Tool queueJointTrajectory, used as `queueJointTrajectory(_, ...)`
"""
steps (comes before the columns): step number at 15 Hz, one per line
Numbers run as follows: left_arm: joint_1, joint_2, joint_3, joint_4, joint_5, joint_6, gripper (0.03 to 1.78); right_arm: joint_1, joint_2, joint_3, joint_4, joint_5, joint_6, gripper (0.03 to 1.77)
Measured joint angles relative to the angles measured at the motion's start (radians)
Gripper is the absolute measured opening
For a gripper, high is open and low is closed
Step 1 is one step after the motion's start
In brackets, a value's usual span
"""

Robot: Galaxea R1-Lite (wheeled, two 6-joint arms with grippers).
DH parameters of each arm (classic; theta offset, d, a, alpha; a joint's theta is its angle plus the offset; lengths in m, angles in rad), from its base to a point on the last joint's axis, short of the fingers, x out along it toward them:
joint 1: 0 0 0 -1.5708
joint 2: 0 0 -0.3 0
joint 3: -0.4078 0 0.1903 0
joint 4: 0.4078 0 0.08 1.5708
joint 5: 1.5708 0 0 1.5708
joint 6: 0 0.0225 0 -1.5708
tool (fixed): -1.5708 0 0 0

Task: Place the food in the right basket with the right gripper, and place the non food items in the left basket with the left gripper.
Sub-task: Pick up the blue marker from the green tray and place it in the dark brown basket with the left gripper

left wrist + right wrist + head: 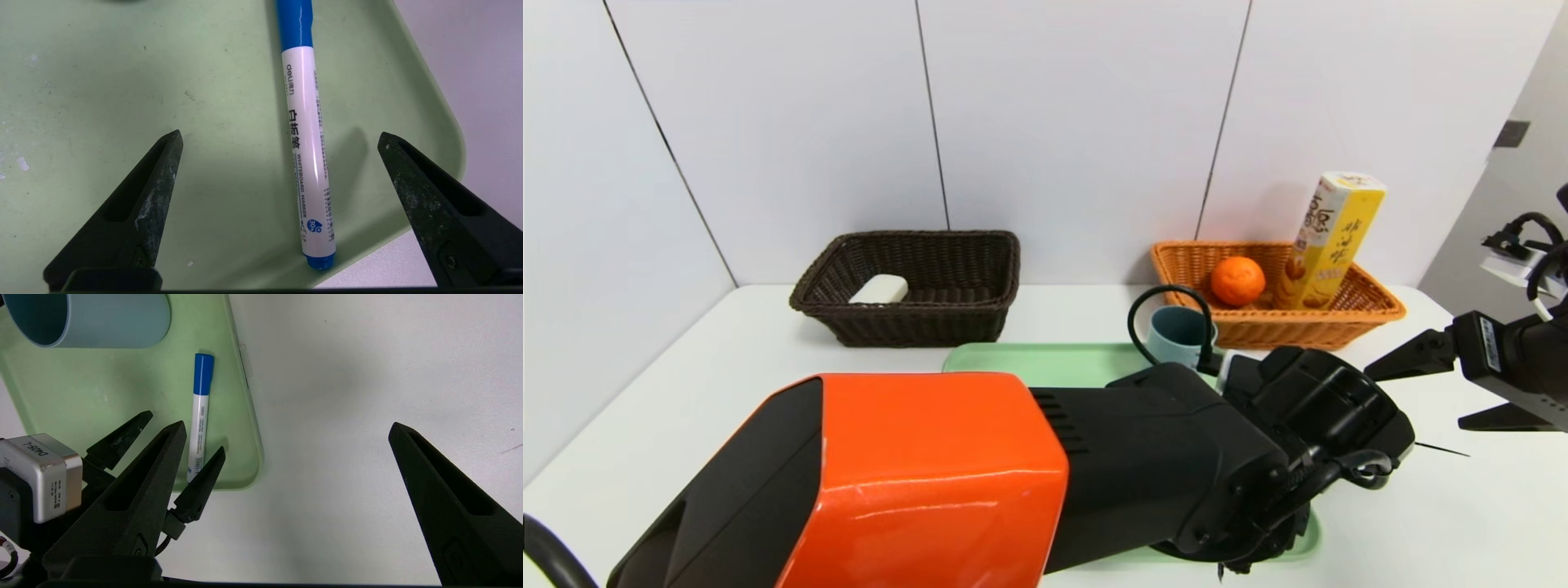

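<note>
A blue-capped whiteboard marker [309,134] lies on the green tray [102,102] near its right front corner. My left gripper [280,134] hovers low over it, open, one finger on each side of the marker and touching nothing. The marker [199,416] and a light-blue cup [94,318] standing on the tray [81,388] also show in the right wrist view. My right gripper [287,424] hangs open and empty over bare table right of the tray. The dark left basket [915,327] holds a white bar [880,289]. The orange right basket [1307,331] holds an orange [1237,280] and a yellow box [1331,241].
My left arm [931,482] reaches across the front of the tray [1045,363] and hides most of it. The cup [1176,331] sits at the tray's far right, just before the right basket. The right gripper [1417,400] stands off at the table's right side.
</note>
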Motion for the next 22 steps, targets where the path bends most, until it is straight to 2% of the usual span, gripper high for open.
queueJointTrajectory(4,0.000,0.011,-0.001,0.001,0.003,0.003,1.69,-0.001,-0.003,0.000,0.000,0.000,0.000,1.71)
queueJointTrajectory(7,-0.001,0.021,-0.001,0.001,0.033,0.006,1.69,-0.001,-0.003,0.005,0.001,0.000,0.000,1.71)
queueJointTrajectory(13,-0.002,0.026,-0.001,0.000,0.036,0.007,1.69,-0.001,-0.005,0.009,0.001,0.000,0.000,1.71)
queueJointTrajectory(17,-0.002,0.026,-0.001,-0.004,0.034,0.008,1.09,-0.001,-0.009,0.009,0.001,0.000,0.000,1.71)
queueJointTrajectory(20,-0.002,0.026,-0.001,-0.003,0.034,0.007,0.80,-0.001,-0.011,0.009,0.001,0.000,0.000,1.71)
queueJointTrajectory(21,-0.002,0.026,-0.001,-0.003,0.033,0.007,0.61,-0.001,-0.013,0.010,0.000,0.000,0.000,1.71)
queueJointTrajectory(22,-0.002,0.025,-0.001,-0.003,0.033,0.007,0.15,-0.001,-0.015,0.013,0.001,0.001,0.000,1.71)
